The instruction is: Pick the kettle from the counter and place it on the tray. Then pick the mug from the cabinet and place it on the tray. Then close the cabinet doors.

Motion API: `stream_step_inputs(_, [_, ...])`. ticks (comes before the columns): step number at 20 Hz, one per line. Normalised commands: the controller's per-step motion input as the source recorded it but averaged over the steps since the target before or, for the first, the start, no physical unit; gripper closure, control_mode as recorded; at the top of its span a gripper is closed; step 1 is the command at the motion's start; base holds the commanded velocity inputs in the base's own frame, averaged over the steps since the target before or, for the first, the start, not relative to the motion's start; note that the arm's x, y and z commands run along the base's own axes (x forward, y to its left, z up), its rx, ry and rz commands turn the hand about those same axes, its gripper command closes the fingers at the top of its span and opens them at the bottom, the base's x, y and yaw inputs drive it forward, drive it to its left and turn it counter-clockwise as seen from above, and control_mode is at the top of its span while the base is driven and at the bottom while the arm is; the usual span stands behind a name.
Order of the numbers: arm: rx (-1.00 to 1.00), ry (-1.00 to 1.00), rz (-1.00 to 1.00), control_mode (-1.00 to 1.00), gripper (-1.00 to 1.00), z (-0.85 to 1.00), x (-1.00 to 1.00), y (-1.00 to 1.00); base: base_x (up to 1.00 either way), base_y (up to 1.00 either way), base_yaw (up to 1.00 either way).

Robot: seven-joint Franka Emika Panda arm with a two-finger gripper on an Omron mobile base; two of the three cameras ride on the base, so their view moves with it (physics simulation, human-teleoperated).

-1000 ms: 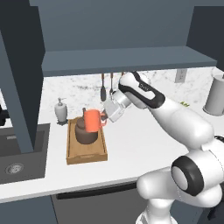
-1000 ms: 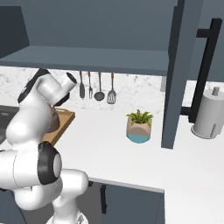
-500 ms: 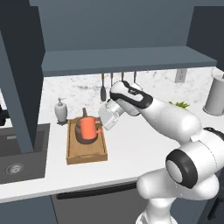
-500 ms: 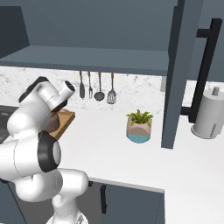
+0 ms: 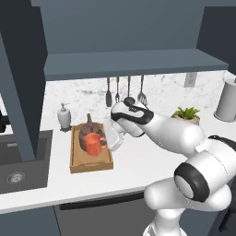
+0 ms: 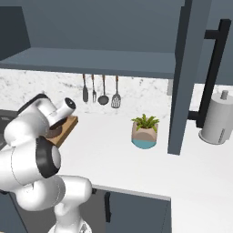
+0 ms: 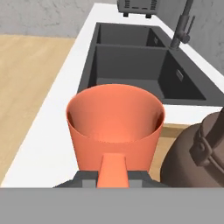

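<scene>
Left base cam sits behind my left, looking forward-down; my arm rises lower right. Right base cam mirrors it, arm lower left. Both share the white marbled counter (image 5: 138, 161) and the light-brown wooden tray (image 6: 68, 125). My hand cam is very close on the orange cylindrical mug (image 7: 114, 127), bottom centre.

- Small cylindrical mug (image 7: 114, 129): bright orange, plain inside and out.
- Squat round kettle (image 7: 197, 151): dark brown, unpatterned.
- Rectangular wooden tray (image 5: 90, 161): light brown, faint grain.
- Long stone counter (image 5: 133, 159): white, with grey-veined marbling on the backsplash.
- Wall cabinet (image 5: 124, 62) with flat door panels (image 6: 189, 73): dark slate-blue; bar handle black.
- Double sink basin (image 7: 140, 70): matt charcoal.
- Potted plant (image 6: 145, 131): green leaves, tan pot with a teal base.
- Soap dispenser (image 5: 64, 116): pale grey.
</scene>
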Motion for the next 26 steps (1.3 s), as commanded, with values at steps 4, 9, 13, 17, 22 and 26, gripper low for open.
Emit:
stream_step_inputs(4, [0.00,-0.12,0.00,-1.00,1.00,-0.29,0.13,0.16,0.00,0.00,0.00])
stream_step_inputs(9, [0.01,-0.02,0.00,-1.00,1.00,-0.15,0.12,0.11,0.00,0.00,0.00])
stream_step_inputs(13, [0.01,0.00,0.00,-1.00,1.00,-0.11,0.20,0.03,0.00,0.00,0.00])
stream_step_inputs(17, [0.01,0.01,0.01,-1.00,1.00,-0.09,0.28,0.00,0.00,0.00,0.00])
stream_step_inputs(22, [0.00,0.00,0.00,-1.00,1.00,-0.17,0.24,0.01,0.00,0.00,0.00])
stream_step_inputs(26, [0.00,0.03,0.03,-1.00,1.00,-0.22,0.04,0.09,0.00,0.00,0.00])
